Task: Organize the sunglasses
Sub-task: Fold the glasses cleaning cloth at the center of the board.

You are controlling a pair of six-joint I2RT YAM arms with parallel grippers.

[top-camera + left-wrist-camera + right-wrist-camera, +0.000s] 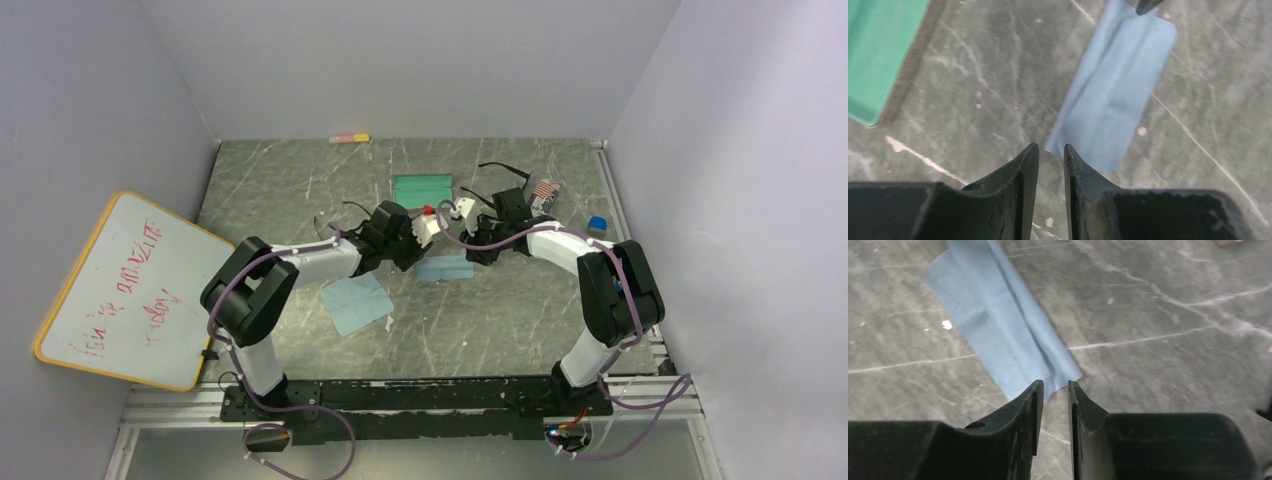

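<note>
The folded light-blue cloth (445, 267) lies flat on the grey marble table between my two grippers. It also shows in the left wrist view (1118, 90) and the right wrist view (998, 330). My left gripper (408, 258) (1051, 147) hovers at the cloth's left end with its jaws nearly together and nothing between them. My right gripper (478, 252) (1055, 384) hovers at the cloth's right end, the same way. The black-framed sunglasses (503, 175) lie behind my right wrist, partly hidden. Thin wire temples of the other sunglasses (335, 220) show behind my left arm.
A green case (421, 188) (878, 55) lies at the back centre. A second light-blue cloth (356, 302) lies near left. A printed case (543, 192) and a small blue block (597, 224) sit at the right. A whiteboard (125, 290) leans at the left.
</note>
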